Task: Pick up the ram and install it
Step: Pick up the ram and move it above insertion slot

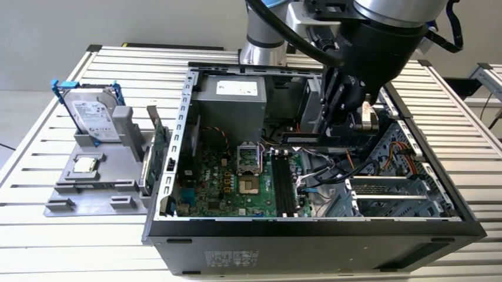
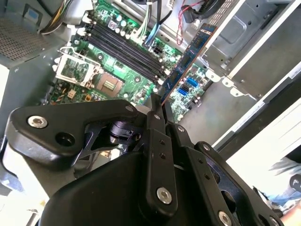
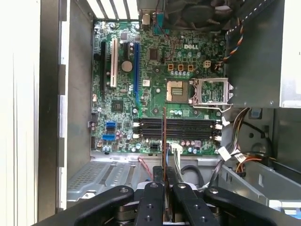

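Observation:
My gripper [image 2: 159,107] is shut on the ram [image 2: 190,59], a long dark blue stick with small chips that juts out from between the black fingers. In the first wrist view the ram [image 3: 164,136] shows edge-on as a thin line rising from the gripper [image 3: 164,181]. It hangs above the motherboard, crossing over the black memory slots [image 3: 176,129] without touching them. In the exterior view the gripper [image 1: 345,126] is held over the open computer case [image 1: 314,247], above the back right part of the board.
Beside the case at the exterior view's left, a grey holder [image 1: 86,194] carries a silver hard drive with blue brackets [image 1: 93,114] and an upright green circuit card [image 1: 159,147]. Inside the case are the power supply [image 1: 231,100], CPU socket [image 3: 176,89], drive cage [image 1: 400,188] and loose cables [image 3: 230,155].

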`<state>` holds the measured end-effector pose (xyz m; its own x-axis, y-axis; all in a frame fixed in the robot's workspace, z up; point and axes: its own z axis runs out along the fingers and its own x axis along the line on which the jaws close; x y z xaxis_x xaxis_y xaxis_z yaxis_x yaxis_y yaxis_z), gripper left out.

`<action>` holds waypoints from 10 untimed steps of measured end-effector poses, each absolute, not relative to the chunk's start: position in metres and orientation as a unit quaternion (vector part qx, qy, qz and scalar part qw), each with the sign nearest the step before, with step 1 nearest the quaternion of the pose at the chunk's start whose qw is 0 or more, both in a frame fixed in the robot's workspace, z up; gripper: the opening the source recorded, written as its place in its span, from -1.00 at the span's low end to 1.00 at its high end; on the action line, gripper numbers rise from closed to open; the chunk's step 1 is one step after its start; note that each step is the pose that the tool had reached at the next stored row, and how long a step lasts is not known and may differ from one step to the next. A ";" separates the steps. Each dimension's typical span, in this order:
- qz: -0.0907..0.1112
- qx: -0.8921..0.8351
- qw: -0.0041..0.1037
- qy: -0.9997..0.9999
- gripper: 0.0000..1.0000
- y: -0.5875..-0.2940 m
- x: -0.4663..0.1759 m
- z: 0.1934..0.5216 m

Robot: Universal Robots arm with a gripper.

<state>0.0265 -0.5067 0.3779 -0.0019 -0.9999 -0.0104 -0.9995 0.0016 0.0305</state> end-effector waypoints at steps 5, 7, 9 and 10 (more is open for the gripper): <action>-0.014 0.700 0.007 -0.714 -1.00 -0.507 0.029 0.378; -0.015 0.701 0.007 -0.713 -1.00 -0.507 0.029 0.378; -0.014 0.701 0.007 -0.713 -1.00 -0.507 0.029 0.378; -0.014 0.701 0.007 -0.713 -1.00 -0.507 0.029 0.378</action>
